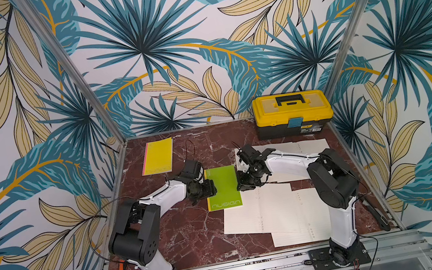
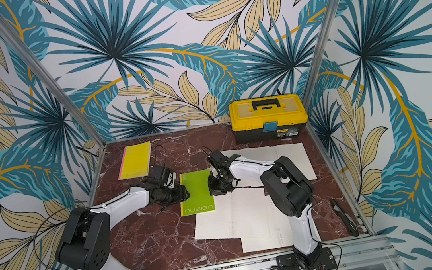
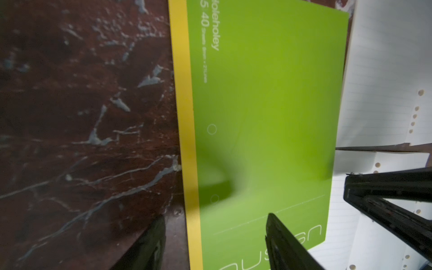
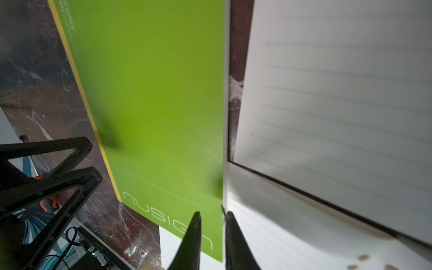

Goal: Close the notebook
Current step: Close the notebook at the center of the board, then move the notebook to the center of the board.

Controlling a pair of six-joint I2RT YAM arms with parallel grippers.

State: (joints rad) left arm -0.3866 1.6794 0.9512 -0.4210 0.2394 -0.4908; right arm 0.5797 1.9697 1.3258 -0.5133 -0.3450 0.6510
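Red marble table (image 1: 184,237) | yellow toolbox (image 1: 292,113) far right, lid down, contents hidden | green notebook (image 1: 225,183) centre, lying closed | left gripper (image 3: 216,217) jaws apart over its left edge | right gripper (image 4: 212,214) jaws nearly together at its right edge; cannot tell if pinching.

Both top views are evenly bright, sharp, bowed at the edges. My wrist views blur up close; soft shadows lie on the green notebook (image 4: 152,93) near my right fingers (image 4: 191,238).
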